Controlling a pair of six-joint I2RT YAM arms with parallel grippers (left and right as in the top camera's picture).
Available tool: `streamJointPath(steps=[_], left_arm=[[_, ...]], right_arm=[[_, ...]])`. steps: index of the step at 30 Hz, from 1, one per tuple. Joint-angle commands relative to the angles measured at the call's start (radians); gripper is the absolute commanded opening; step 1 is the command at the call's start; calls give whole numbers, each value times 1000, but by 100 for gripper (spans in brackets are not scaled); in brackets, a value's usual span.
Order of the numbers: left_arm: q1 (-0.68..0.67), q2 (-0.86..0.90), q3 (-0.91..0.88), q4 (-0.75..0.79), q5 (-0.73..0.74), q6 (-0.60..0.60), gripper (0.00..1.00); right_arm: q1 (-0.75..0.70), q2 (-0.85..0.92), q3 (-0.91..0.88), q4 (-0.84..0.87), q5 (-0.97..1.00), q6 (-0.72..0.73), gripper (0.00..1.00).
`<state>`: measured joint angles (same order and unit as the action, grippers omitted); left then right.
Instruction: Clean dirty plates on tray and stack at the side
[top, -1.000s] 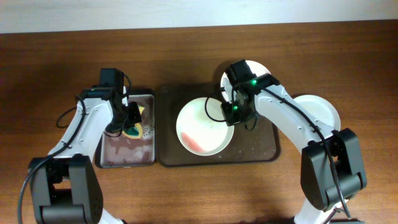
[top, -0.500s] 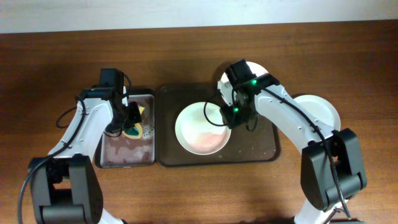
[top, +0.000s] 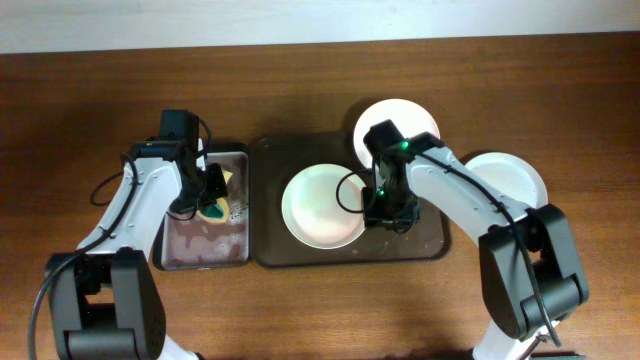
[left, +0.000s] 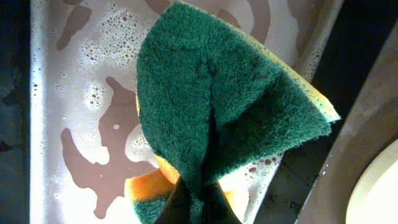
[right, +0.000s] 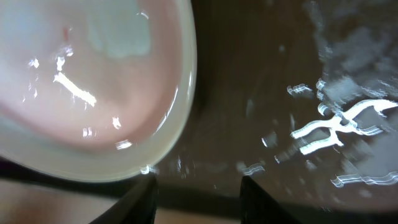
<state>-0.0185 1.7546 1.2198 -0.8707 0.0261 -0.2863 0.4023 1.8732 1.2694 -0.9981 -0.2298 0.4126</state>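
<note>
A pale plate (top: 322, 207) lies flat on the dark brown tray (top: 425, 240). In the right wrist view this plate (right: 93, 81) carries a wet pinkish film. My right gripper (top: 387, 210) hovers low over the tray just right of the plate's rim. It is open (right: 199, 199) with only the wet tray floor (right: 267, 93) between its fingers. A white plate (top: 398, 122) rests at the tray's back right corner. Another white plate (top: 512, 180) sits on the table to the right. My left gripper (top: 204, 197) is shut on a green and yellow sponge (left: 230, 93).
The sponge hangs over a narrow grey metal tray (top: 200, 248) holding soapy brownish water (left: 81, 93), just left of the brown tray. My right arm crosses above the white plate on the table. Wooden table surrounds both trays.
The plate was tilted up in my right gripper; now it lies flat on the tray, let go. The right gripper has opened and moved toward the tray's front right. The left arm is still.
</note>
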Motion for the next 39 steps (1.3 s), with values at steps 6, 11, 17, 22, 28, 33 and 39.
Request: streamJointPath(steps=[6,11,17,22,28,33,39], left_arm=[[2,-1,-3,2,12,15,0],[2,-1,-3,2,12,15,0],[2,-1,-3,2,12,15,0],[2,-1,-3,2,12,15,0],[2,-1,-3,1,12,15,0],[2,-1,-3,1,36,15,0],[2,-1,-3,3,37,15,0]], right_arm=[[50,2,-98,217,-99,76,36],[64,2,-109,211,-68,106,17],[64,2,-111,209,-46,121,10],[64,2,-111,244,6,66,4],[47,2,-108,431,62,-17,4],[42,2,-98,499,6,-73,23],[43,1,-99,285,-34,-55,27]])
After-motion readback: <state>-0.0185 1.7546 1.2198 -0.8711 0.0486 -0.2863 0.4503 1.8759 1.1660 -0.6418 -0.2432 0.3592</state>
